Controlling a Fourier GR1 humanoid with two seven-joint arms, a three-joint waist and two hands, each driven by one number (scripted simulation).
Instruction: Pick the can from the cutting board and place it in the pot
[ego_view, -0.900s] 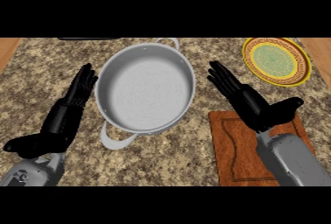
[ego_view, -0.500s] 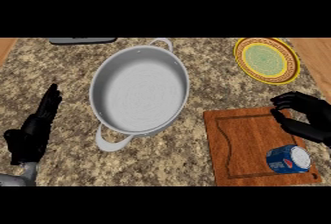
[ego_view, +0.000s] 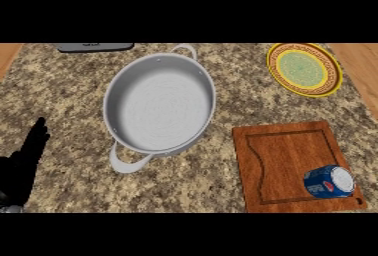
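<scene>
The can (ego_view: 330, 182) stands upright near the corner of the cutting board (ego_view: 284, 160) farthest from the pot (ego_view: 159, 105), its pale end facing up. The task has not yet begun on it. The board sits just right of the pot and a little below it, so the carry should be short and leftward, and the pot's wide open mouth, with nothing inside, looks like an easy target. A yellow-rimmed plate (ego_view: 304, 69) rests to the pot's upper right, out of that path. The left hand (ego_view: 26, 160) shows only in part to the pot's lower left, its fingers straight and held together, pointing up, holding nothing and resting above the surface (ego_view: 66, 100). The right hand, which is on the can's side, is out of sight, so nothing can be said of its fingers.
</scene>
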